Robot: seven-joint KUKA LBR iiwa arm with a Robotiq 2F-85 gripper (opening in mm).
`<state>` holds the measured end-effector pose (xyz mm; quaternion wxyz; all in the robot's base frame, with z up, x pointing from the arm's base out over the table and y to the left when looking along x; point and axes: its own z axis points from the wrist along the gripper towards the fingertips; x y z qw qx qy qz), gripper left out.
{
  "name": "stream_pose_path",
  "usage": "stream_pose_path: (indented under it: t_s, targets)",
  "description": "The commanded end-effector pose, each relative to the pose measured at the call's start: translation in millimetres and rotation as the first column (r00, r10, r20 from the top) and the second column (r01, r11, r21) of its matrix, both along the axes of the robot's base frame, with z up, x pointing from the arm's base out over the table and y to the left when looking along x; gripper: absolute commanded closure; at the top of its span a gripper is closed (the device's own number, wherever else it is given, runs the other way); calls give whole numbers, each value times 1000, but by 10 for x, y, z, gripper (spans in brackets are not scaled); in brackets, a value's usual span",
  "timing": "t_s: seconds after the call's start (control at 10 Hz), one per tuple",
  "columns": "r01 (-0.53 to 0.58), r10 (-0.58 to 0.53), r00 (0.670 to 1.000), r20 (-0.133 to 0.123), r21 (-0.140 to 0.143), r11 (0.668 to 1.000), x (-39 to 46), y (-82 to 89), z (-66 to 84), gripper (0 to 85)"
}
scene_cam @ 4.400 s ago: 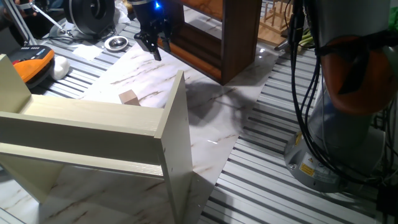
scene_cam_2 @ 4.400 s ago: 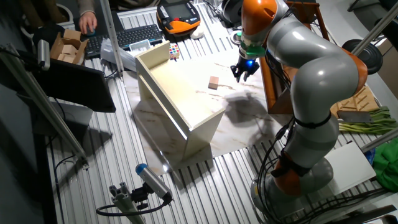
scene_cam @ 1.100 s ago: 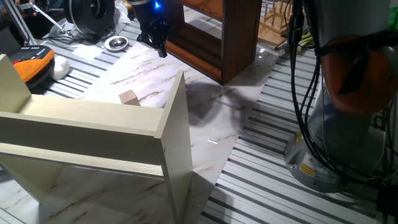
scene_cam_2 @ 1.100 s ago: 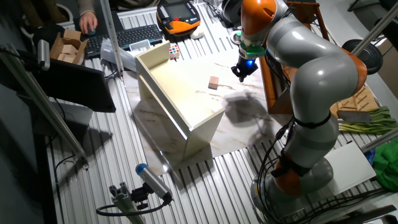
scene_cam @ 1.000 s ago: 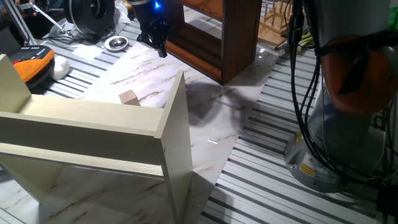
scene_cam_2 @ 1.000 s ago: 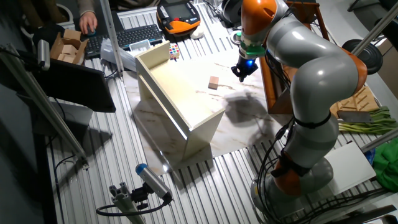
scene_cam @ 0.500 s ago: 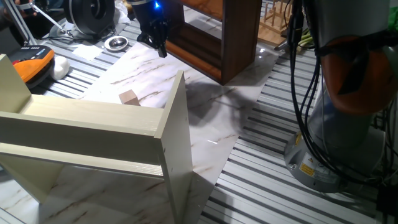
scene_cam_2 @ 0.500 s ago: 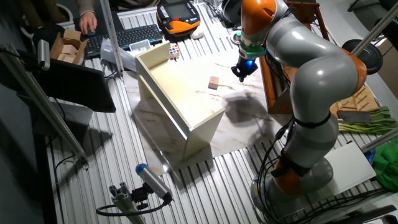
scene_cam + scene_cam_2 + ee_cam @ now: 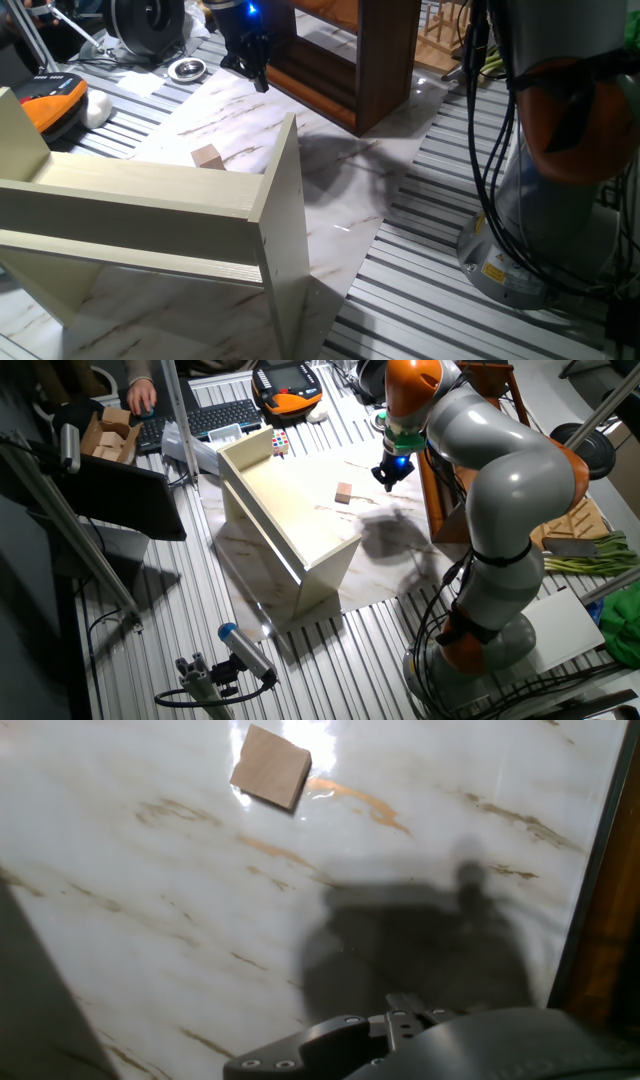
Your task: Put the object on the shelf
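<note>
Just in front of the dark shelf (image 9: pixel 345 60), your end effector (image 9: pixel 255 72) hangs above the marble tabletop (image 9: pixel 330 200), fingers drawn together, gripping nothing. The cube (image 9: pixel 207 156) sits loose on the tabletop, well apart from it, toward the cream shelf unit (image 9: pixel 150 215). Task looks unstarted: approach, grasp, lift and placement are all left.

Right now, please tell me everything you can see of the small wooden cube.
The cube is light tan, of plain bare wood with flat unmarked faces and sharp edges. It lies flat on the white marble-patterned surface, close to the pale cream shelf unit. Nothing touches it but the surface. The tool hangs well apart, near the dark brown shelf.
</note>
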<state>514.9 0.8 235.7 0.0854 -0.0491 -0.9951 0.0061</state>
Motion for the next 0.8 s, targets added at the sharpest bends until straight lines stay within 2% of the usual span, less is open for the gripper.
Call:
stream_pose_path:
  t_s: [0.0, 0.7]
  targets:
    - [2, -2, 1000, 3, -5, 1000, 0, -1, 0, 850]
    - [11, -12, 999, 47, 14, 1000, 0, -1, 0, 850]
